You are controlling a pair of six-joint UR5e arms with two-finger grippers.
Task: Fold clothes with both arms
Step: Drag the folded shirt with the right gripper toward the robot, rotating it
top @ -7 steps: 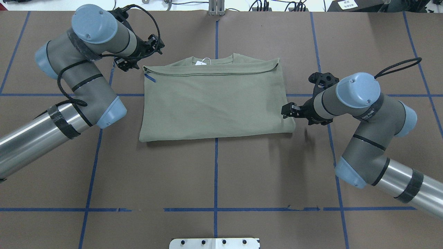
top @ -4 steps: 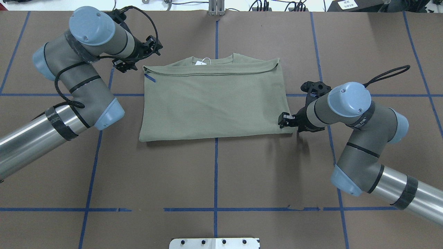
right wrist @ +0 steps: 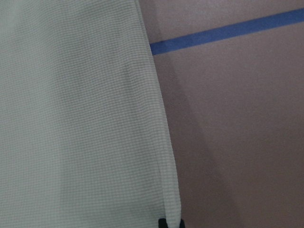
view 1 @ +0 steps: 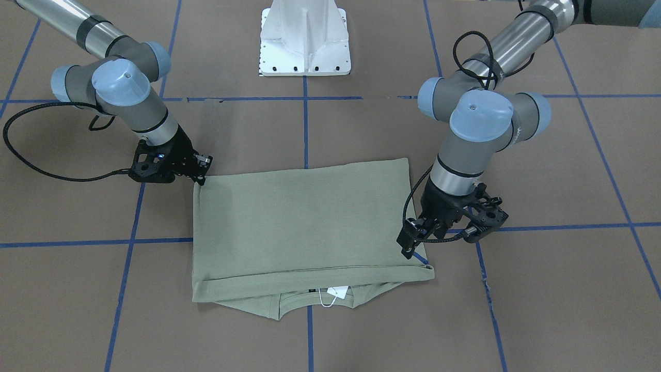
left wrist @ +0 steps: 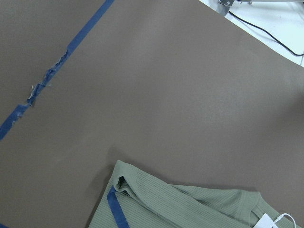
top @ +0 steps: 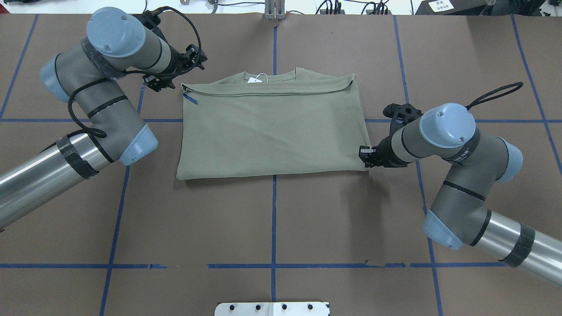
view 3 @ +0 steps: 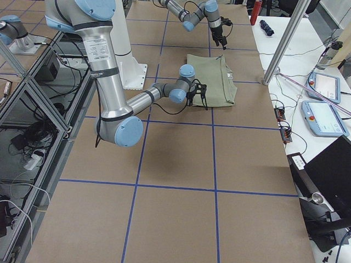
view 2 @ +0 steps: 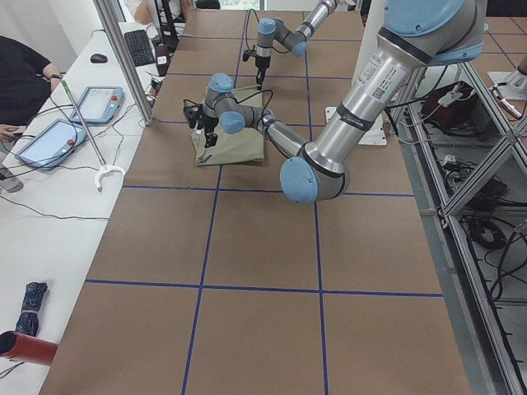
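Brown surface [top: 329, 219] carries a folded green shirt [top: 272, 127]. Right hand [top: 364, 156] is clenched on its near right edge. Left hand [view 1: 410, 242] hovers beside the far left corner; it is open and empty.

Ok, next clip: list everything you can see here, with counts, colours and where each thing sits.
shirt: one, sage green, folded flat mid-table
hang tag: one, white, at the collar
tape strip: one, blue, on the shirt corner nearest the left gripper
table cover: one, brown, with a blue tape grid
pedestal base: one, white, at the robot's table edge
tablets: two, grey and blue, side bench
person: one, dark top, at the bench
left gripper: one, black, beside the shirt's collar-end corner
right gripper: one, black, at the shirt's near right corner
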